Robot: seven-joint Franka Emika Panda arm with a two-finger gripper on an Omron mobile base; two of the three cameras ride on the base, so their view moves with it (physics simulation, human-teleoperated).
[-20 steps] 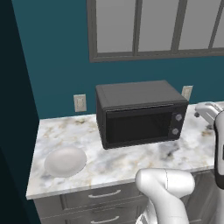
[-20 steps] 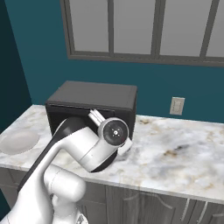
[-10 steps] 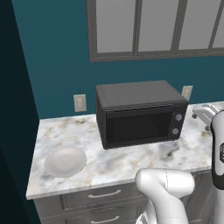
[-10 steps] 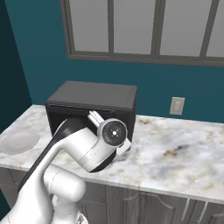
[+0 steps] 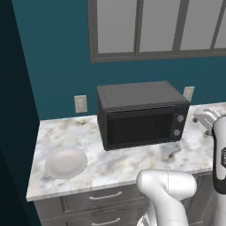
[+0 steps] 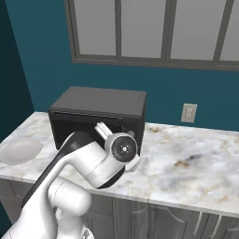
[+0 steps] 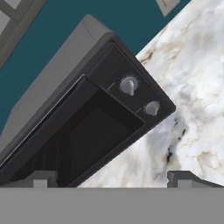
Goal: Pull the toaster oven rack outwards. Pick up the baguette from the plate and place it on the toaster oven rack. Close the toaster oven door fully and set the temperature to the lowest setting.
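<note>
My gripper (image 7: 111, 178), jaws spread wide and empty, hangs near the toaster oven (image 7: 83, 113) on the marble counter (image 5: 132, 161), facing its two knobs (image 7: 128, 85), its door (image 5: 139, 129) shut, the white plate (image 5: 66, 162) well left.

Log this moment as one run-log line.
phase: approach | end effector: open, empty, facing toaster oven | toaster oven door: shut | plate: left of oven on counter | baguette: not discernible
</note>
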